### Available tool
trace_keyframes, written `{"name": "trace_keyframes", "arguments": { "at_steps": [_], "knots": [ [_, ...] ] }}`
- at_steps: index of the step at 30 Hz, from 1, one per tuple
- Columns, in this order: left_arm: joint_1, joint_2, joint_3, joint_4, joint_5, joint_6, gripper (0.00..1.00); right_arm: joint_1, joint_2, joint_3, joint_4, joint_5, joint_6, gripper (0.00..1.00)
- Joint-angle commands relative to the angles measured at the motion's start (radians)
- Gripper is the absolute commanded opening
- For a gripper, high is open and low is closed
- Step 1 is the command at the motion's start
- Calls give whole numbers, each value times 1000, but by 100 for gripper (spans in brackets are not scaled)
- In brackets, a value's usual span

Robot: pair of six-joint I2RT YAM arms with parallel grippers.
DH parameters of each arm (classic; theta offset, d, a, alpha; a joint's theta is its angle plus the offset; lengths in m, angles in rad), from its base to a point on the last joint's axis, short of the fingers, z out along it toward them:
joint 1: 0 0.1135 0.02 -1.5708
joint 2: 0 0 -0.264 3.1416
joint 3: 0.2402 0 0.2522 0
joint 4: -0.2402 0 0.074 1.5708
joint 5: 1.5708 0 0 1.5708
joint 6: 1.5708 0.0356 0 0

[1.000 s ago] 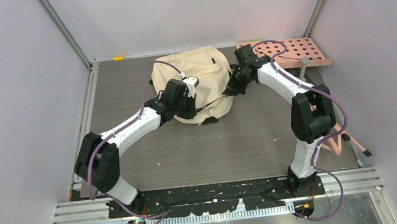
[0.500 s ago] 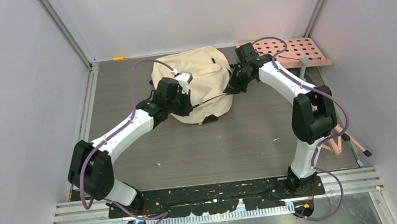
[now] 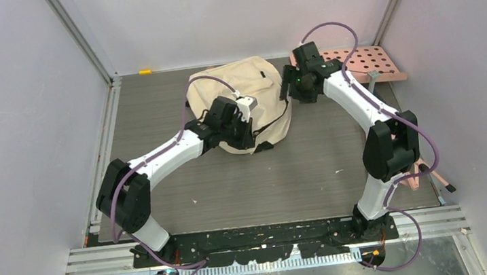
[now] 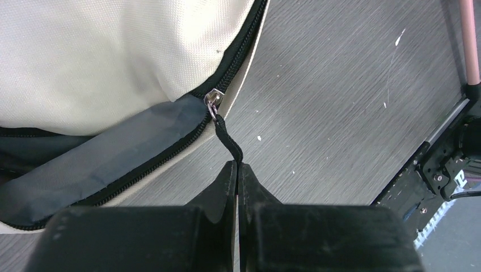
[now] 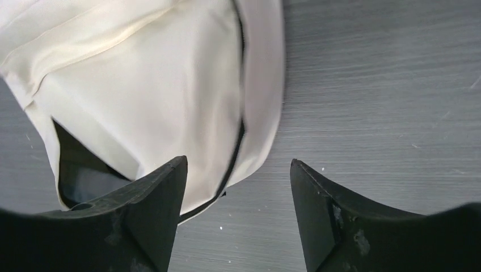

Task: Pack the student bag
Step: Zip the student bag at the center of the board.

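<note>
Since a second ago the right tool (image 5: 238, 165) has let go of the student bag (image 3: 253, 92) and risen. Its jaws are now spread wide above the bag's edge, gripping nothing. The left tool (image 4: 237, 170) has shifted toward it. The cream bag lies on the table (image 3: 312, 164) between the two tools. The left tool is clenched on the black zipper pull (image 4: 230, 141) just ahead of its tips, and the zipper (image 4: 244, 42) beyond is partly undone. A pink perforated board (image 3: 376, 62) lies behind the right tool.

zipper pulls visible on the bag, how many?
1. The zipper pull hangs from the student bag's partly open zipper at its near edge, its black tab pinched in the shut left pincer. Others may be hidden under fabric.
</note>
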Motion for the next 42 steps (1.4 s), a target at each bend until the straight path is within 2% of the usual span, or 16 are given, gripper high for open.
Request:
{"name": "trace_keyframes", "arguments": {
  "at_steps": [1,5,13,18,19,21,22,23,24,25,26,27,32,35,40,42],
  "knots": [
    [3,-10,44,0,53,-6,0,110,-58,89,-42,140,-122,74],
    [1,-12,36,4,67,-10,0,182,-16,120,-62,157,-131,77],
    [1,-31,10,5,67,-16,0,226,161,269,-130,106,-154,77],
    [0,-36,5,5,60,-23,0,264,258,374,-240,245,-175,76],
    [1,-39,3,5,55,-24,0,266,266,373,-254,273,-178,74],
    [1,-43,-1,6,41,-27,0,267,264,363,-255,297,-180,62],
    [0,-46,-6,5,32,-29,0,267,262,360,-254,302,-180,50],
    [1,-51,-10,7,20,-31,0,267,258,361,-253,309,-178,42],
    [1,-55,-15,9,11,-34,0,267,256,368,-252,311,-174,26],
    [1,-58,-20,9,-1,-33,0,267,250,373,-251,310,-173,19],
    [1,-59,-23,3,-18,-33,0,266,243,392,-253,309,-167,7],
    [0,-59,-26,-6,-40,-31,0,265,239,402,-259,303,-163,2],
    [13,-71,-41,-37,-111,-32,0,235,176,467,-286,265,-113,1],
    [19,-90,-53,-30,-118,-41,0,190,146,446,-282,171,-89,0],
    [26,-96,-71,-26,-103,-45,0,83,82,300,-150,-230,20,0],
    [28,-100,-79,-22,-101,-45,0,49,46,244,-74,-313,73,1]
  ]
}}
